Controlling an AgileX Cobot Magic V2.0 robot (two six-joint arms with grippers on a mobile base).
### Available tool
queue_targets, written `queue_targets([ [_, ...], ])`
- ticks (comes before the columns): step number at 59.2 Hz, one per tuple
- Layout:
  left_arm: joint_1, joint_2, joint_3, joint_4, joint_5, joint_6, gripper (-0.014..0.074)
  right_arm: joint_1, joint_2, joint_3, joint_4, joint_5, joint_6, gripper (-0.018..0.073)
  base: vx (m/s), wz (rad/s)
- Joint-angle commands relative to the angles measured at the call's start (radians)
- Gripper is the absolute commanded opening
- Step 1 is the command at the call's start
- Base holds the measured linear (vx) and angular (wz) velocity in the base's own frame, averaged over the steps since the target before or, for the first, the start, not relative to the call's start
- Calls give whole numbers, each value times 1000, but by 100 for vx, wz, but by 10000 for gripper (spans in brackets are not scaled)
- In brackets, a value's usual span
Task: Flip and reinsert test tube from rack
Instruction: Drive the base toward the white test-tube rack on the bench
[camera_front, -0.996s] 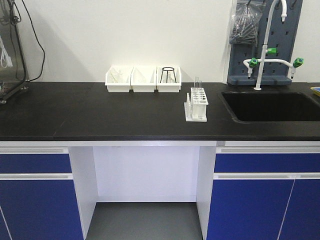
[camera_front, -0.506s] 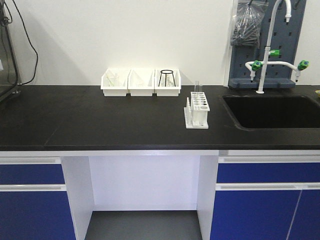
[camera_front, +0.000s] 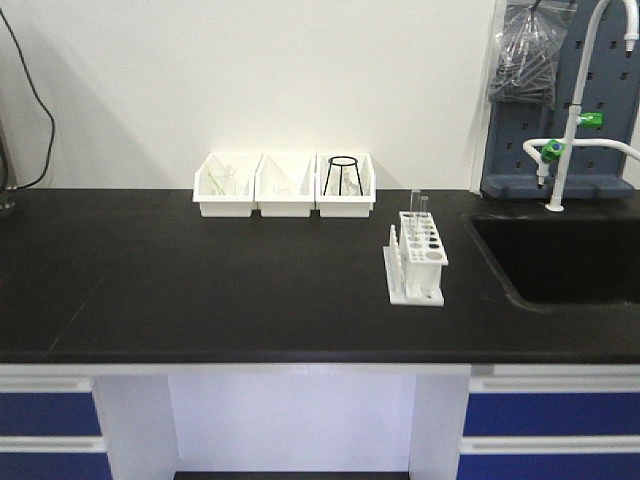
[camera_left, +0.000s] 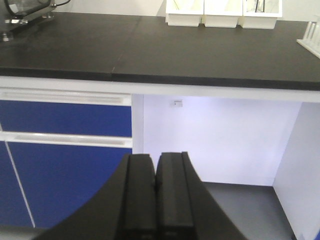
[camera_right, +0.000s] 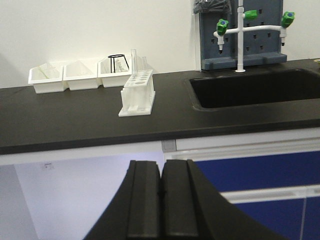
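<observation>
Clear test tube (camera_front: 421, 204) faint, upright in rack (camera_front: 421, 264) rear hole, centre-right, my left gripper (camera_left: 155, 159) and right gripper (camera_right: 161, 167) both closed, empty.

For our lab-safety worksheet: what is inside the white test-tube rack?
The test tube stands upright in a back-row hole of the rack, rising above its top plate. Nearer holes look empty. The tube's lower part is hidden within the rack.
</observation>
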Motion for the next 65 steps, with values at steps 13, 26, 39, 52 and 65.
queue_targets([
  [13,-8,1,2,-5,-83,0,-6,-4,-8,0,-5,-89,-8,-8,48,4],
  [26,-8,1,2,-5,-83,0,-6,-4,-8,0,-5,-89,-8,-8,48,2],
  [39,-8,1,2,-5,-83,0,-6,-4,-8,0,-5,-88,-8,-9,44,-7],
  [52,-8,1,2,-5,-83,0,-6,-4,-8,0,-5,-88,-8,-9,40,-11],
  [65,-8,1,2,-5,-83,0,-6,-4,-8,0,-5,-88,-8,-9,33,-4],
])
